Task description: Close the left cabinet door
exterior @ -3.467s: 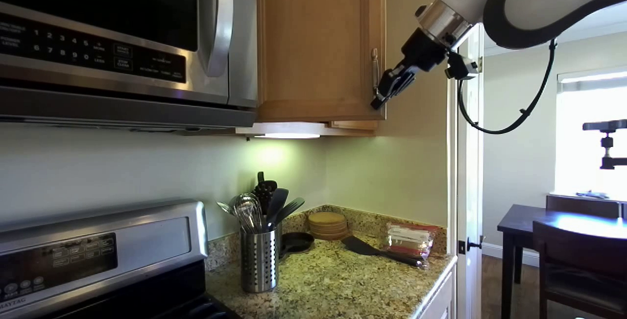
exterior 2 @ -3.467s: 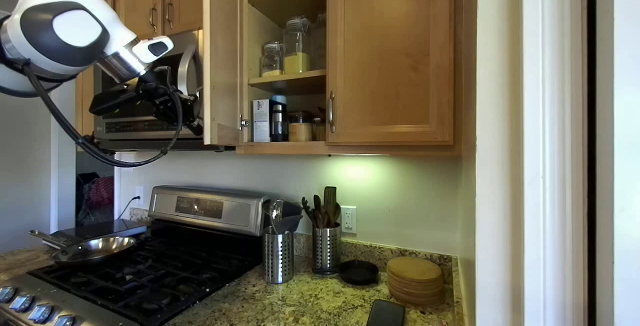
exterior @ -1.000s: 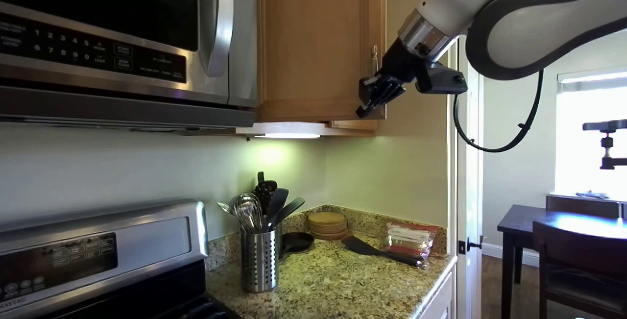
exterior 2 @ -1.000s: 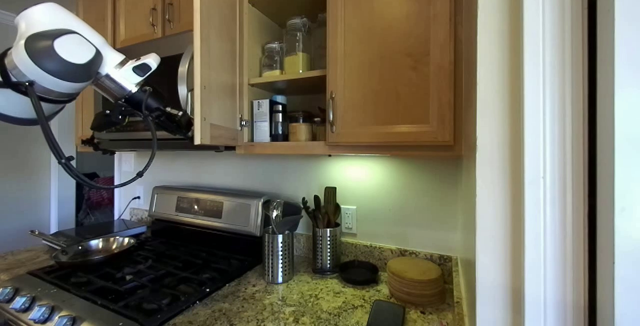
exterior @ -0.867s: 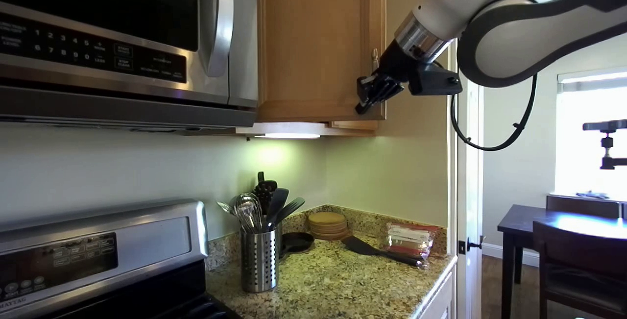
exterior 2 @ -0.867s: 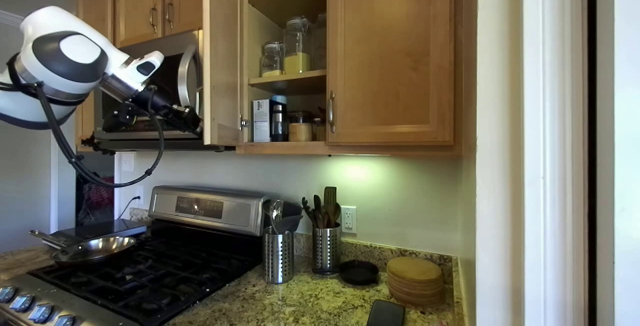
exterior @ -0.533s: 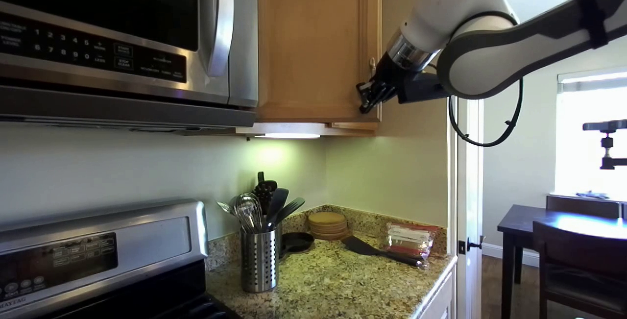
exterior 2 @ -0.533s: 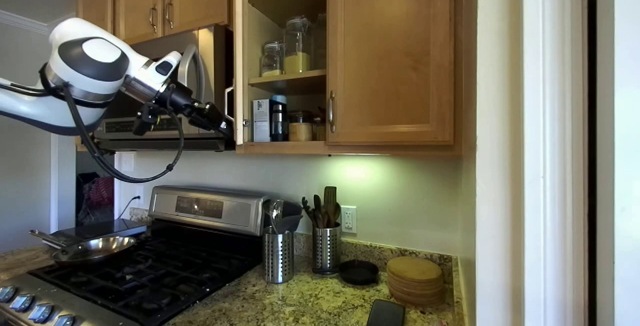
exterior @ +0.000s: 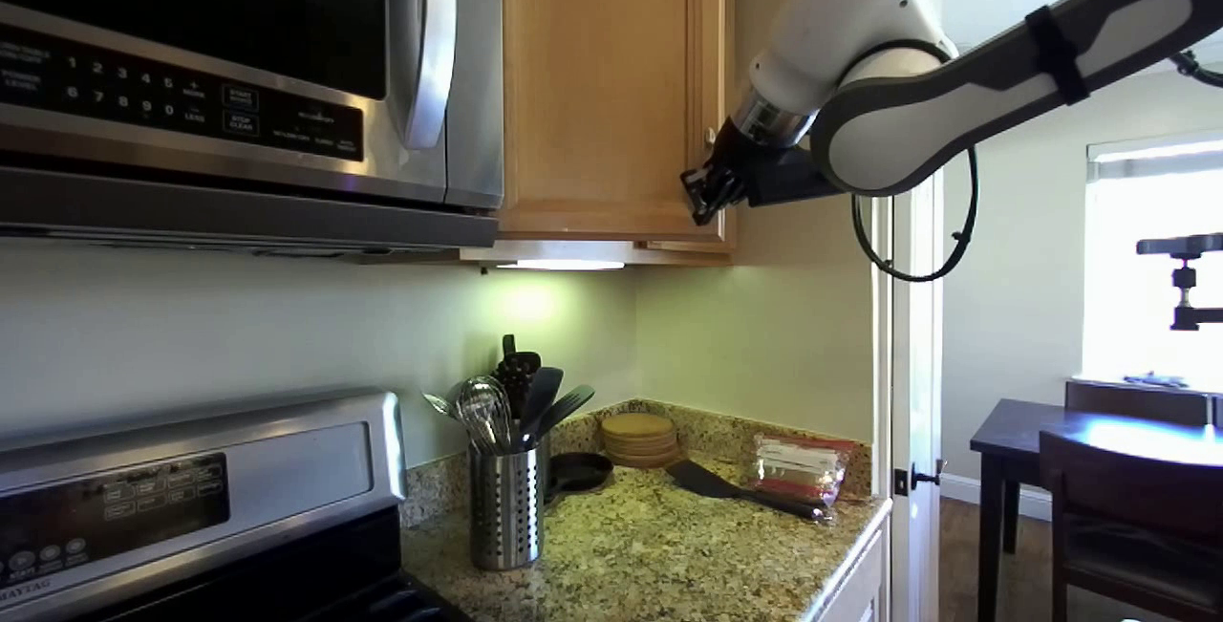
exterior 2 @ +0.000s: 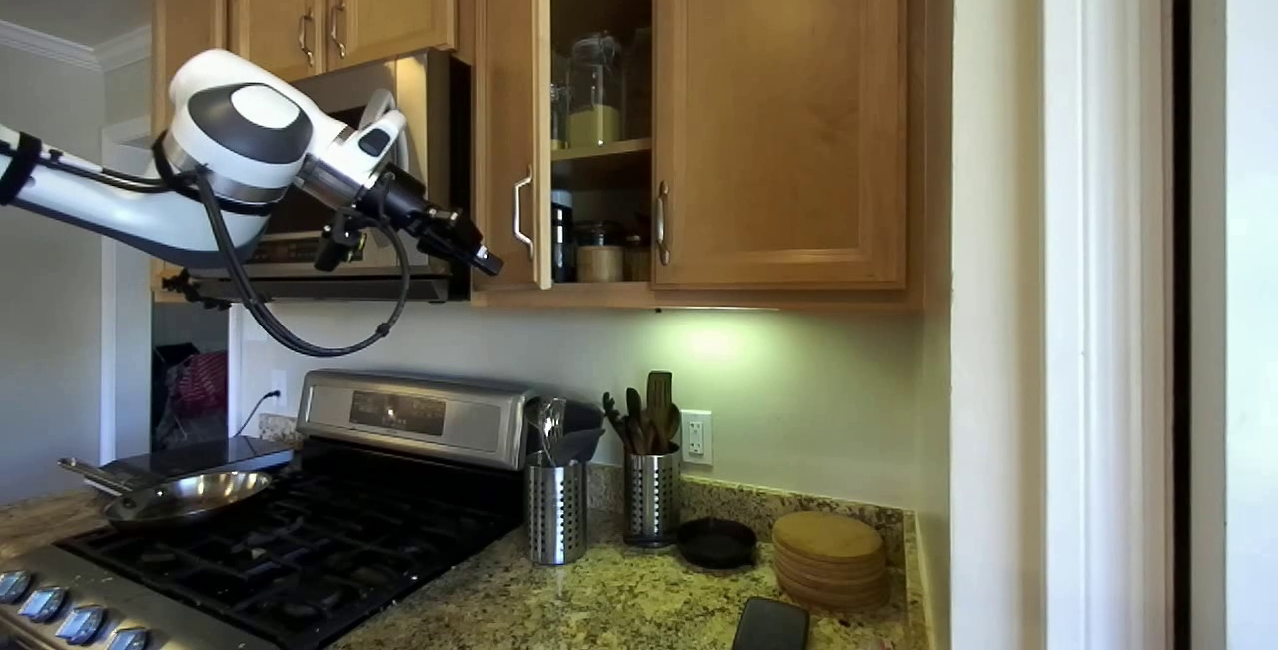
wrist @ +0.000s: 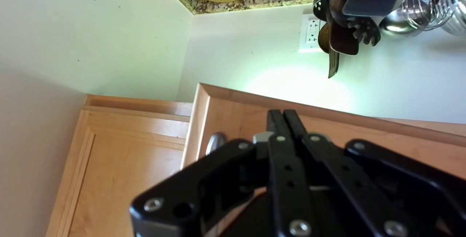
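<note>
The left cabinet door (exterior 2: 507,81) stands partly open, its honey-coloured outer face towards me. It also shows in an exterior view (exterior: 602,77) and in the wrist view (wrist: 364,138). Its silver bar handle (exterior 2: 518,214) is near the free edge; only its end shows in the wrist view (wrist: 216,142). My gripper (wrist: 284,115) is shut with nothing between its fingers. In both exterior views the fingertips (exterior: 704,206) (exterior 2: 489,259) are at the door's lower outer face, beside and below the handle. I cannot tell for sure whether they touch the wood.
The microwave (exterior 2: 424,131) is close behind and beside the arm. Shelves with jars (exterior 2: 596,96) show through the gap. The adjoining right cabinet door (exterior 2: 779,111) is shut. Below are the stove (exterior 2: 300,530), utensil holders (exterior 2: 557,510) and granite counter (exterior: 650,546).
The left cabinet door has swung from wide open, past edge-on, to partly open, so its outer face now shows. My gripper has moved along with it towards the cabinet, staying shut.
</note>
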Tool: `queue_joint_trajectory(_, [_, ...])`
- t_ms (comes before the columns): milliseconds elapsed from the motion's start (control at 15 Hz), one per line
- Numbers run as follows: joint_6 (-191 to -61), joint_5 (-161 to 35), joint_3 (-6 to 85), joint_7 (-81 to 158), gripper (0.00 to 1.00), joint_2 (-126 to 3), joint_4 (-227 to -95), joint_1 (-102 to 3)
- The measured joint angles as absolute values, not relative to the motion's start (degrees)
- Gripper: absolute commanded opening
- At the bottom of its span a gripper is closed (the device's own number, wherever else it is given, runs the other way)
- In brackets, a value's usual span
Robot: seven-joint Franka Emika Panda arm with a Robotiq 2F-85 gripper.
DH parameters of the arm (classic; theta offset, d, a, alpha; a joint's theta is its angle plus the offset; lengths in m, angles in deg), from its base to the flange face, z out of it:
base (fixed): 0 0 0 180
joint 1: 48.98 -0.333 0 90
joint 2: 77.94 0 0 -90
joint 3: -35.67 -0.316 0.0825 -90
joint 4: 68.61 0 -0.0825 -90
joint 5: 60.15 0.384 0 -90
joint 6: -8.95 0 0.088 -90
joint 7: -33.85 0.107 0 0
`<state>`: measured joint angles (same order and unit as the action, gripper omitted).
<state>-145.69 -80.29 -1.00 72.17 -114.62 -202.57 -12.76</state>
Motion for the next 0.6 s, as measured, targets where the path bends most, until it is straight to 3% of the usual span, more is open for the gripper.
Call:
queue_joint_trajectory(67, [-145.63, -80.29, -0.99, 71.97, 0.31, -113.67, -202.06, -13.04])
queue_joint_trajectory(200, [-144.47, -80.29, -0.68, 71.13, 0.35, -111.81, -201.14, -14.12])
queue_joint_trajectory(600, [-138.09, -75.63, 12.01, 58.15, 0.73, -104.29, -200.31, -30.83])
